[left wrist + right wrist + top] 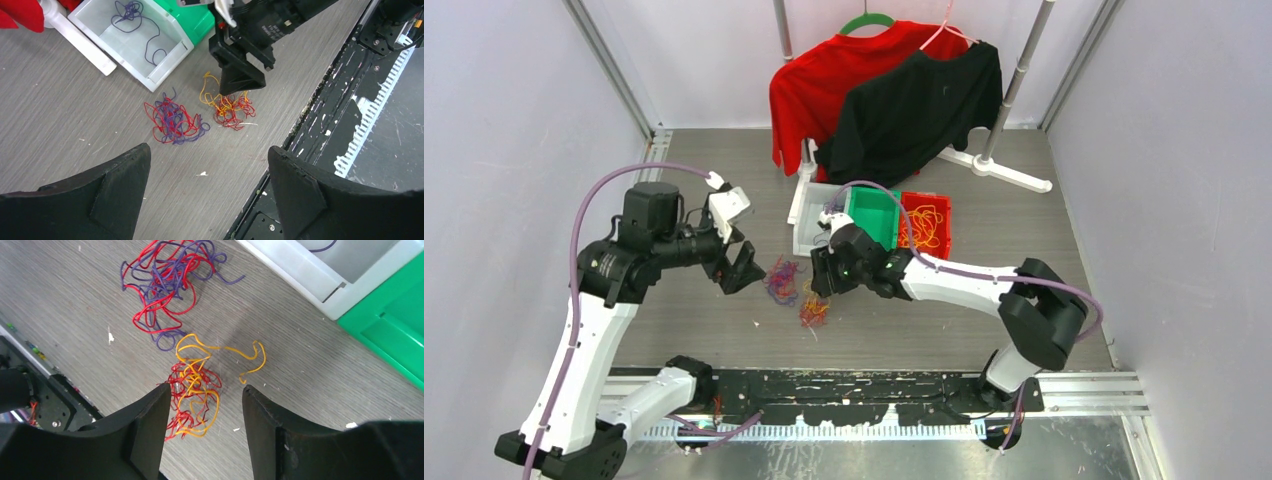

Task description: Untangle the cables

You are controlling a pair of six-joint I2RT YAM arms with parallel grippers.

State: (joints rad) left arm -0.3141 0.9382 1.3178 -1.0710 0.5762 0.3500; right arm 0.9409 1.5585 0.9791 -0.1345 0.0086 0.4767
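The cables lay on the desk in two limp tangles: a purple-red bunch and, at its five o'clock from above, a yellow-red bunch. They looked featherlight and slippery, best pinched at a loose outer loop. The right fingers stood parted and empty over the yellow-red bunch; the left fingers were wide and empty

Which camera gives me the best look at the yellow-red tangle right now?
Right wrist: the tangle is close up, strands distinct, seen between the fingers of the right gripper. Left wrist shows it smaller, partly hidden by that gripper. Top shows only a small smudge.
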